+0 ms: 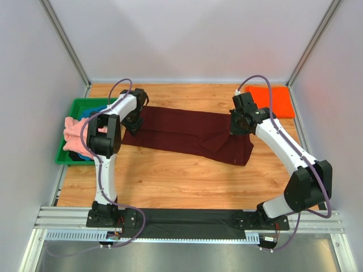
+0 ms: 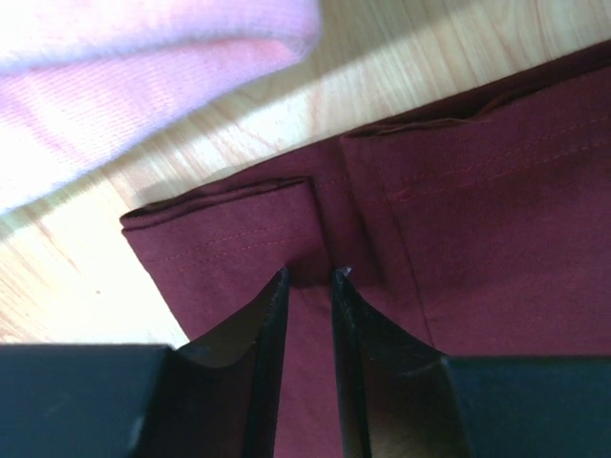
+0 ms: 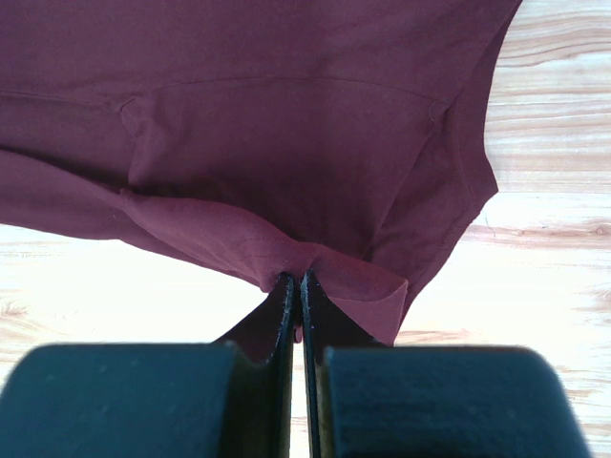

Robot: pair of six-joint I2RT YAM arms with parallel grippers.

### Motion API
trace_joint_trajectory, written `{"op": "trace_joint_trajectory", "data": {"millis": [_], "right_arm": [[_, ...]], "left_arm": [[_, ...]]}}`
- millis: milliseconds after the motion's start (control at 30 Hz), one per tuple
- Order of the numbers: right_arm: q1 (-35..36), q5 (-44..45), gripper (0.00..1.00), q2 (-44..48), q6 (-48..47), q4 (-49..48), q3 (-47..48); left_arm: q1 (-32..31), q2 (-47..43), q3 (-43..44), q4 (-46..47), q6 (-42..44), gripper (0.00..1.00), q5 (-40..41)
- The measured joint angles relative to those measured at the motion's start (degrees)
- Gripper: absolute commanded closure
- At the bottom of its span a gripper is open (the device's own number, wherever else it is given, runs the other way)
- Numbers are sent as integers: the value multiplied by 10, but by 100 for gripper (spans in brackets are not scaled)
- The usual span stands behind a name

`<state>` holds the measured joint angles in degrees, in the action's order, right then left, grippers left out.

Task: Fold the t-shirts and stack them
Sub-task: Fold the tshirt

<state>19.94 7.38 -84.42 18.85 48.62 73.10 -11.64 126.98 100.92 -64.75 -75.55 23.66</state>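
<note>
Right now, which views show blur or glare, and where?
Left wrist: the pink shirt is blurred and washed out, while the maroon shirt shows sharp stitching. Right wrist: glare whitens the table. Top external: the light is even and everything is sharp.

A wooden bench (image 1: 170,181) with light oak grain fills the middle of the top view, and its boards also show in the left wrist view (image 2: 458,57) and the right wrist view (image 3: 554,239). A green plastic tray (image 1: 79,107) sits at the bench's left edge, near the far corner. White wall panels (image 1: 187,39) close in 3 sides, joined by slanted metal posts (image 1: 68,45). Aluminium rails (image 1: 57,218) run along the near edge.
</note>
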Motion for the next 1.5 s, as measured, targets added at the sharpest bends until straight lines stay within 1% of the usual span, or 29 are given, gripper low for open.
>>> {"op": "trace_joint_trajectory", "data": {"millis": [133, 167, 267, 933, 1500], "right_arm": [[0, 0, 100, 3, 2, 0, -1], [0, 0, 100, 3, 2, 0, -1], [0, 0, 100, 3, 2, 0, -2], [0, 46, 100, 2, -10, 4, 15], [0, 55, 100, -10, -14, 3, 23]], "left_arm": [[0, 0, 0, 5, 0, 78, -4], [0, 0, 0, 6, 0, 86, -5], [0, 0, 0, 5, 0, 100, -7], [-3, -9, -7, -9, -16, 100, 5], [-3, -12, 1, -24, -31, 100, 8]]}}
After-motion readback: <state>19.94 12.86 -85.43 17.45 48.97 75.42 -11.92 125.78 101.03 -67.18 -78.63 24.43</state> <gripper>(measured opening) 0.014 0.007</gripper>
